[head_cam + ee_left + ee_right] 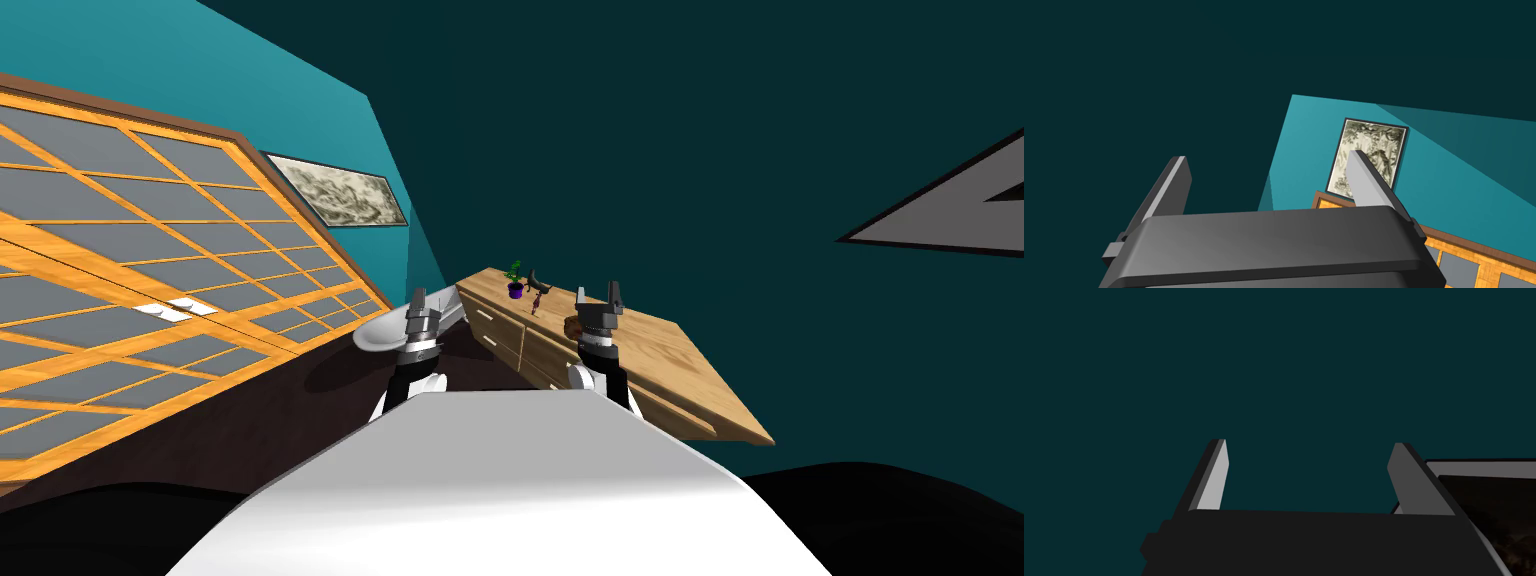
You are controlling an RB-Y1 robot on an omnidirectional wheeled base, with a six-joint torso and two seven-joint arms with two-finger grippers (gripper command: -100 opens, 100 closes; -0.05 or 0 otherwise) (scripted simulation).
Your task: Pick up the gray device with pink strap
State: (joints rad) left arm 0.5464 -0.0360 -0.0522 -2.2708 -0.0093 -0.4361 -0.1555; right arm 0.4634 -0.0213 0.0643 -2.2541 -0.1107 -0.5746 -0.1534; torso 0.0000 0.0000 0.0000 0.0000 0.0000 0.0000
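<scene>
Two claws, left claw [421,305] and right claw [598,290], gape empty near one worktop [660,350] bearing one plant [515,280] and one dark device [541,287]

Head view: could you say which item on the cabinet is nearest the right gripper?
The brown lump beside the right gripper; the potted plant and dark device sit farther back.

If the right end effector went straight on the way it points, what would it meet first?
Probably the dark teal wall; nothing else shows between the right end effector's open fingers; distance unclear.
</scene>
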